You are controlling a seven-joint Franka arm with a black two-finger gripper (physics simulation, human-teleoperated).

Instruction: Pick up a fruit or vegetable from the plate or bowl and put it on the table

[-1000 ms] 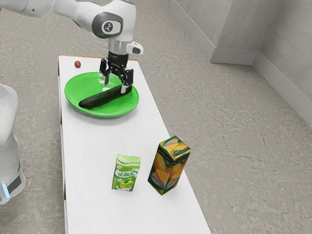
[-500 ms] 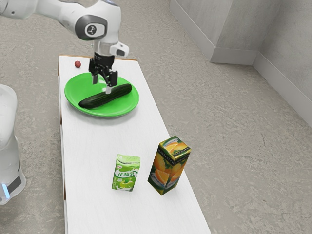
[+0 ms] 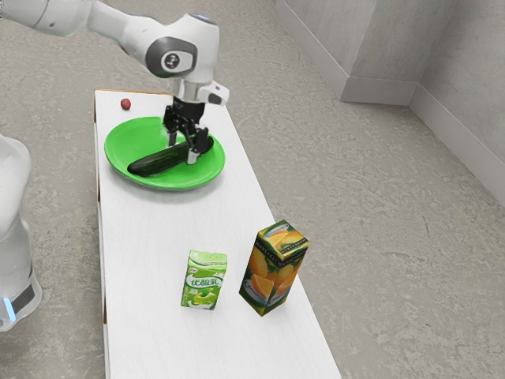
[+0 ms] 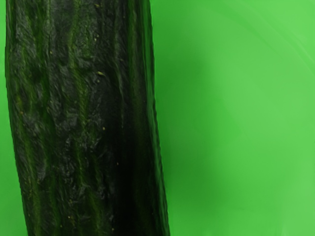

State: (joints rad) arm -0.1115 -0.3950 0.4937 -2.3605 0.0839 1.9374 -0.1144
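With the end effector (image 3: 182, 152) wide open around the cucumber (image 3: 150, 163), still to be squeezed, on the green plate (image 3: 118, 146) near the worktop's (image 3: 146, 237) far edge. Could roll out if pinched too high. Could tip if lifted away from the middle, and bump the plate's rim.

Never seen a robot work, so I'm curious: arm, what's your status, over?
Gripper open, astride the cucumber. Cucumber on the green plate, not lifted. No obstruction seen; green carton and orange-pictured carton stand apart from the plate. Over.
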